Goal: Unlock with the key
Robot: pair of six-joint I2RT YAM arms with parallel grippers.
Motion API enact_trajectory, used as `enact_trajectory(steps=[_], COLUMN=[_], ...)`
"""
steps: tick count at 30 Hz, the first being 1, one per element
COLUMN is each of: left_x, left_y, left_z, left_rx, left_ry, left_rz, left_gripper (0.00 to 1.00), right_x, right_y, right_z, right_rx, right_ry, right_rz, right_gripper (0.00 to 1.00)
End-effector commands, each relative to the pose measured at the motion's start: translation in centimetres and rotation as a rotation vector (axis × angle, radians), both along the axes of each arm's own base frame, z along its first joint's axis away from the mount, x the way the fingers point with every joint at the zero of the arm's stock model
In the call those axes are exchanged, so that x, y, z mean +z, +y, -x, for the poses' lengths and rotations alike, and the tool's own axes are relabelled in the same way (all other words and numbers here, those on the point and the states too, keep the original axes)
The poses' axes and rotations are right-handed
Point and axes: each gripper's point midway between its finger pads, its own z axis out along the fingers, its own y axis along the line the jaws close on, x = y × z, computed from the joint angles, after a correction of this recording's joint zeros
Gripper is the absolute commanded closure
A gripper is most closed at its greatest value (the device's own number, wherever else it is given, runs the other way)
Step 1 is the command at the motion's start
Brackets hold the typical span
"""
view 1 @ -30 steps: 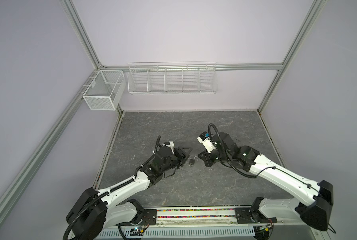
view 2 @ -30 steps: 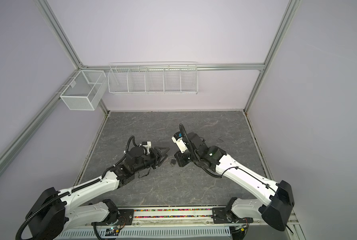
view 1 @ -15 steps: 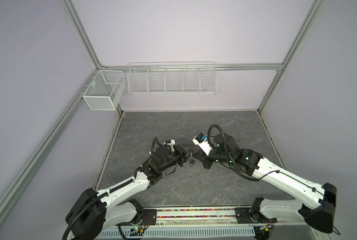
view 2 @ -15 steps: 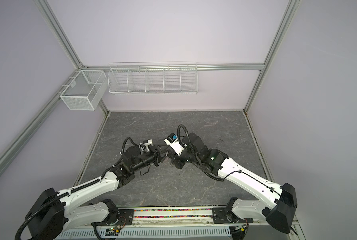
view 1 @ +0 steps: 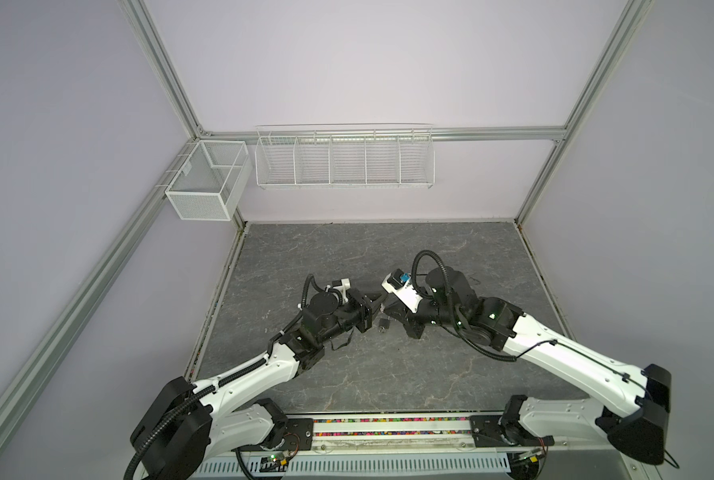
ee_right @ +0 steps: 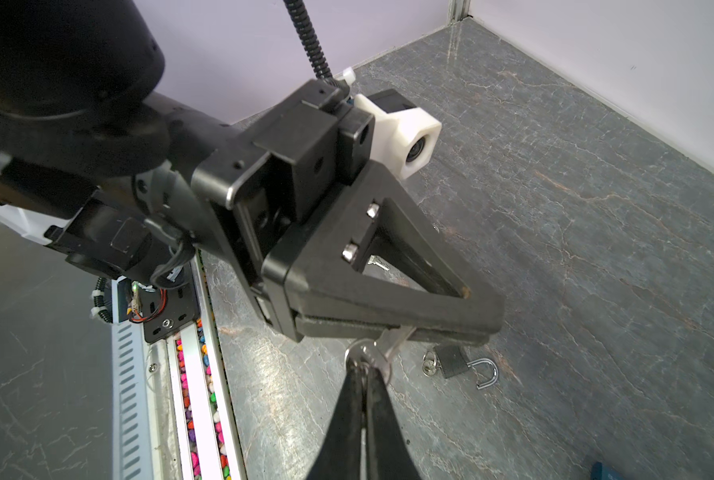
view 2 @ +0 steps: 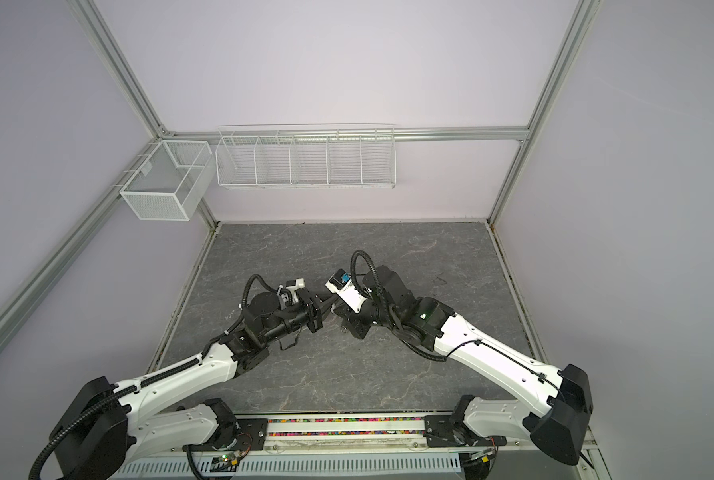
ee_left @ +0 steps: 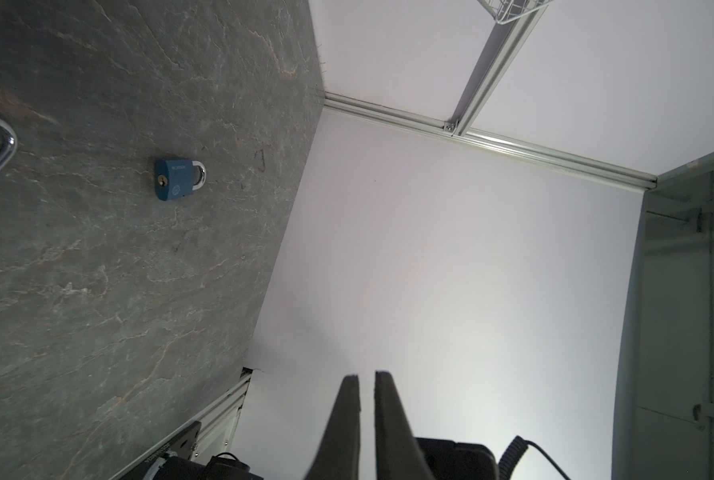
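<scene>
Two white wire containers hang in the upper left of both top views: a mesh basket [view 1: 208,185] and a five-compartment rack [view 1: 345,156]. On the grey table [view 1: 347,249] I count two padlocks. The blue padlock [ee_left: 179,178] is closed, its print too small to read. The black padlock [ee_right: 451,361] has its shackle open. Just below centre in both top views, the left gripper [ee_right: 488,328] is close to the key [ee_right: 397,336]. The right gripper [ee_right: 365,370] pinches its key ring [ee_right: 359,353]. A second key [ee_right: 378,262] lies loose.
</scene>
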Motion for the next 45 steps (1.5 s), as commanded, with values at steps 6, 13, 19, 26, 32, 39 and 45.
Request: enact_trajectory(steps=[6,13,19,26,32,39,45], left_x=[1.3,5.2,11.1,15.2,17.2,18.2,18.6], left_y=[-0.4,0.8,-0.4,-2.0,-1.2,-0.4,0.1], left_z=[-0.1,-1.9,-0.8,1.2,2.3,2.4,2.1], left_rx=[-0.013,0.062,0.029,-0.031,0.013,0.071,0.125], left_ry=[-0.05,-0.42,-0.87,-1.122,-1.189,-1.208,-1.215], left_rz=[-0.01,-0.272,-0.337,-0.277,-0.206,-0.173,-0.168], left_gripper=[1.0,1.0,1.0,1.0,1.0,1.0,1.0], right_x=[1.2,3.8,8.4,11.4,11.0,11.7,12.0], right_y=[-0.3,-1.8,-3.1,-2.8,-2.4,-1.3,-1.4], right_z=[0.3,1.3,0.3,0.2,0.0,0.3,-0.3], right_rx=[0.019,-0.041,-0.026,0.059,0.074,0.112,0.077], right_ry=[-0.035,0.138,0.395,0.416,0.443,0.435,0.437], right_rz=[0.02,-0.171,-0.569,-0.741,-0.786,-0.813,-0.897], right_gripper=[0.88,0.46,0.28,0.34,0.49,0.6,0.63])
